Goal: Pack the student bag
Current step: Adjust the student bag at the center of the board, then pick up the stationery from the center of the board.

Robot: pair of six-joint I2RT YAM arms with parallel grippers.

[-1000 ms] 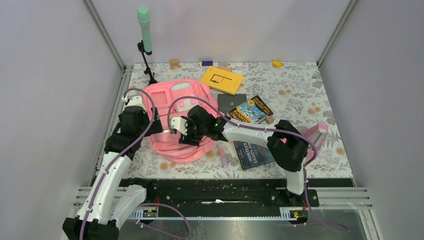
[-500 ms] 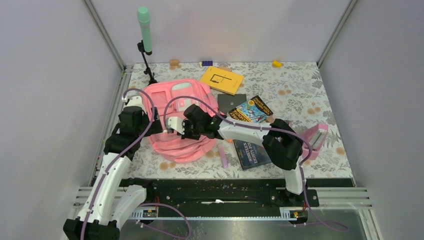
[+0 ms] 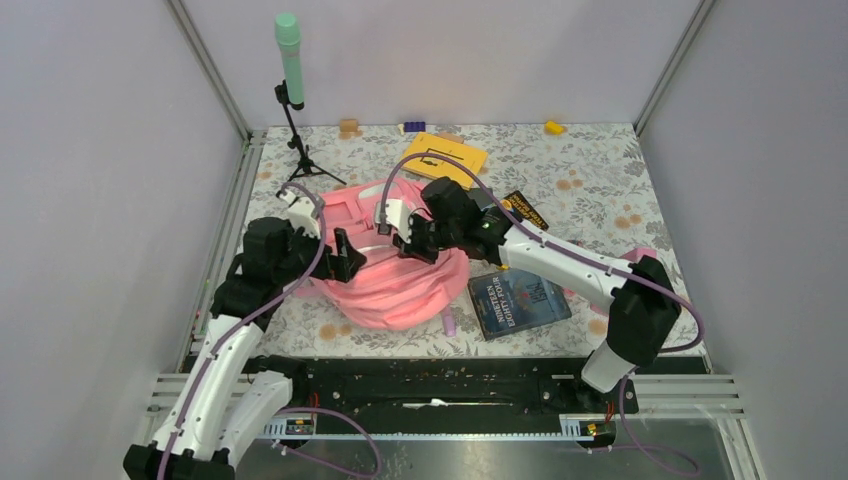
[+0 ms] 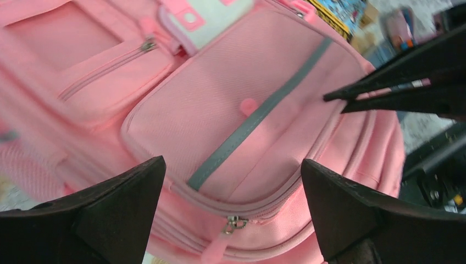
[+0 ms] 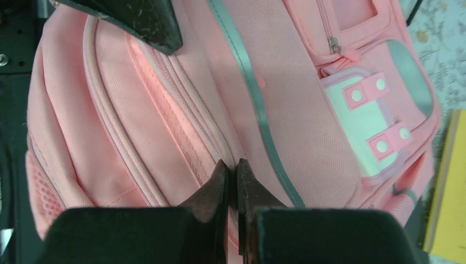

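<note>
**Status: student bag left of centre, right hand pinched on it**

In the top view I see the student bag [image 3: 390, 285] lying left of centre on the bench [image 3: 600, 170], front face up, between both arms. A dark book [image 3: 515, 302] lies just beside it on the right. That view does not resolve finger spacing. The left wrist view does: the left hand [image 4: 231, 165] is spread wide over the front pocket, gripping nothing. The right wrist view shows the right hand [image 5: 231, 168] with its fingers pressed almost together on the bag's zip seam. Whether fabric or a zip pull sits between them is hidden. In the top view the right arm covers part of the bag's right side.
</note>
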